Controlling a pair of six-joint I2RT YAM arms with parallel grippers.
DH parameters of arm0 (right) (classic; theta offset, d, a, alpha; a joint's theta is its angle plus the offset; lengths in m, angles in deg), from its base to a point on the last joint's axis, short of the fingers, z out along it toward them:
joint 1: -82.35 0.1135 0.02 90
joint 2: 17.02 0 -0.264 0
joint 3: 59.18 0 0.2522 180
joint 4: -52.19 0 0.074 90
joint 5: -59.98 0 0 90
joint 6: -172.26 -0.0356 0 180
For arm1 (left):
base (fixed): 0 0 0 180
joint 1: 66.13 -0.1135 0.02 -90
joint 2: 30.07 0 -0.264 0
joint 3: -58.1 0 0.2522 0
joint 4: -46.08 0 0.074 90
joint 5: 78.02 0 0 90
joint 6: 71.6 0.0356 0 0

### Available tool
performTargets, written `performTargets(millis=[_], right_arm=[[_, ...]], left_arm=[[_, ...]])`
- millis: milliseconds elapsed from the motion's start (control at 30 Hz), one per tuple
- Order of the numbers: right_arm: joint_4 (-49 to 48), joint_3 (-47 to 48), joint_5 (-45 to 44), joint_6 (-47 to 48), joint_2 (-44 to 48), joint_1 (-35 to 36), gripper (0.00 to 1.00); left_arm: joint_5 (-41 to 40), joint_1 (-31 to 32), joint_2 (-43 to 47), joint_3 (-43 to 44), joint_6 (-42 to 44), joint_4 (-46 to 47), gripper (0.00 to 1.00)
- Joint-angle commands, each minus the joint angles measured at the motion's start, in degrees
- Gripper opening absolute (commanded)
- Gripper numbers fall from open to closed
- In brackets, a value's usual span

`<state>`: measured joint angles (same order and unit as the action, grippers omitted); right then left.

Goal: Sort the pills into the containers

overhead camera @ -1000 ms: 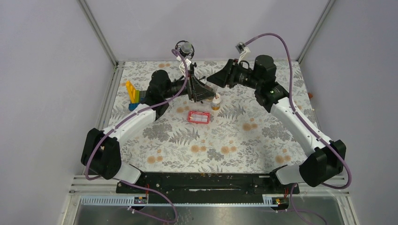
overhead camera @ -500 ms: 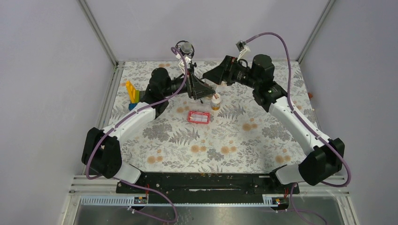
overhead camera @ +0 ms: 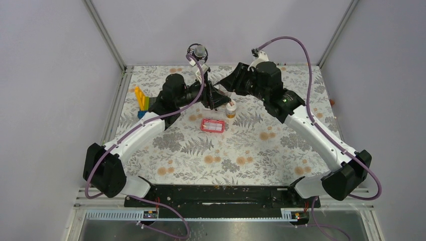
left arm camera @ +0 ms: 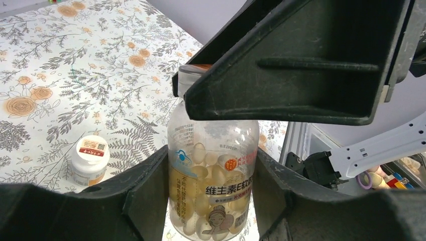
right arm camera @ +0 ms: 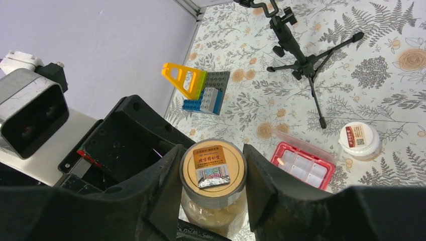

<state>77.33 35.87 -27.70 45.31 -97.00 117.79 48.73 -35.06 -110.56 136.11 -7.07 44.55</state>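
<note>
My left gripper (left arm camera: 212, 176) is shut on the body of the clear yellowish bottle (left arm camera: 213, 165), which it holds upright above the cloth. The bottle is full of pale yellow pills (left arm camera: 201, 155). From above, my right gripper (right arm camera: 213, 181) has its fingers pressed against both sides of the bottle's gold-labelled cap (right arm camera: 213, 164). In the top view the two grippers meet at the back centre (overhead camera: 220, 94). The white-capped bottle (overhead camera: 231, 109) stands on the cloth close by. In front of it lies the pink compartment box (overhead camera: 212, 125), its lid open.
A blue, yellow and grey toy-brick block (overhead camera: 142, 100) stands at the left edge of the flowered cloth. A small black tripod (overhead camera: 200, 52) stands at the back centre. Frame posts and walls close in the back corners.
The right wrist has turned and moved in closer over the bottle's cap. The left arm still holds the bottle, shifted only slightly.
</note>
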Motion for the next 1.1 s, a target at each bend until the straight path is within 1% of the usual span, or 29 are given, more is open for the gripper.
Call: performTargets(millis=[0, 67, 100, 167, 267, 333, 433, 467, 500, 567, 600, 633, 667, 733, 800, 833, 933, 1000, 1033, 1067], right_arm=[[-0.35, 2.33, 0.79, 4.80, 1.49, 0.86, 0.18], [-1.89, 1.53, 4.76, 10.69, 2.77, 0.15, 0.08], [-3.32, 0.70, 7.78, 13.40, 3.81, -0.74, 0.05], [-7.25, -2.04, 18.57, 15.77, 5.75, -4.11, 0.02], [-15.19, -4.64, 37.21, 14.64, 7.54, -8.99, 0.01], [-16.74, -4.37, 47.76, 15.15, 7.26, -10.45, 0.00], [-15.58, -2.59, 60.92, 15.33, 5.32, -11.07, 0.00], [-15.21, -2.48, 61.56, 14.99, 5.04, -11.12, 0.03], [-14.75, -2.54, 60.19, 14.31, 4.93, -11.10, 0.17], [-12.40, -2.19, 51.69, 12.47, 5.01, -11.05, 0.65], [-10.10, -1.49, 46.96, 11.40, 4.90, -10.90, 0.80], [-8.44, -0.88, 41.58, 9.90, 5.03, -10.73, 0.89], [-7.05, -0.42, 34.99, 7.78, 5.25, -10.48, 0.92], [-5.06, -0.10, 24.50, 3.95, 5.83, -9.13, 0.93], [1.75, 2.99, 15.45, 3.35, 5.07, -6.28, 0.93], [3.30, 3.85, 11.78, 3.59, 4.82, -4.68, 0.94], [1.40, 3.07, 6.39, 2.63, 4.59, -1.12, 0.93], [0.30, 3.14, 4.52, 1.39, 3.95, 0.00, 0.92], [0.06, 3.39, 3.91, 0.80, 3.57, 0.29, 0.90], [0.34, 3.88, 2.93, 0.19, 3.13, 0.48, 0.85]], left_arm=[[-2.86, -0.29, 2.57, 1.00, 1.10, 1.76, 0.00], [-1.49, -0.31, 3.43, 0.84, 0.98, 1.85, 0.00], [0.25, -0.31, 3.95, 0.51, 1.00, 2.48, 0.00], [3.88, -0.32, 5.42, -0.13, 1.33, 3.42, 0.00], [9.49, -0.32, 6.79, -0.86, 1.32, 5.51, 0.00], [13.10, -0.36, 7.41, -1.36, 0.12, 8.20, 0.00], [16.96, -0.35, 7.55, -2.26, -4.29, 14.61, 0.00], [17.55, -0.31, 7.40, -2.36, -5.82, 16.49, 0.00], [17.67, -0.37, 7.30, -2.40, -6.94, 17.52, 0.00], [16.63, -0.32, 7.40, -2.27, -6.38, 17.08, 0.00], [15.41, -0.31, 7.53, -2.19, -5.27, 16.01, 0.00], [14.10, -0.36, 7.68, -2.16, -3.96, 14.62, 0.00], [12.12, -0.34, 7.88, -2.06, -2.45, 12.88, 0.00], [7.78, -0.35, 8.35, -1.94, 0.21, 9.63, 0.00], [3.40, -0.07, 8.82, -1.64, 2.51, 6.59, 0.00], [1.30, 0.18, 8.92, -1.29, 3.55, 5.15, 0.00], [-4.41, 2.12, 9.17, 0.63, 8.82, -1.92, 0.00], [-6.71, 2.87, 8.91, 1.07, 10.09, -3.57, 0.00], [-7.63, 3.01, 8.82, 1.08, 9.83, -3.83, 0.00], [-8.68, 3.03, 8.76, 1.01, 9.69, -3.99, 0.00]])
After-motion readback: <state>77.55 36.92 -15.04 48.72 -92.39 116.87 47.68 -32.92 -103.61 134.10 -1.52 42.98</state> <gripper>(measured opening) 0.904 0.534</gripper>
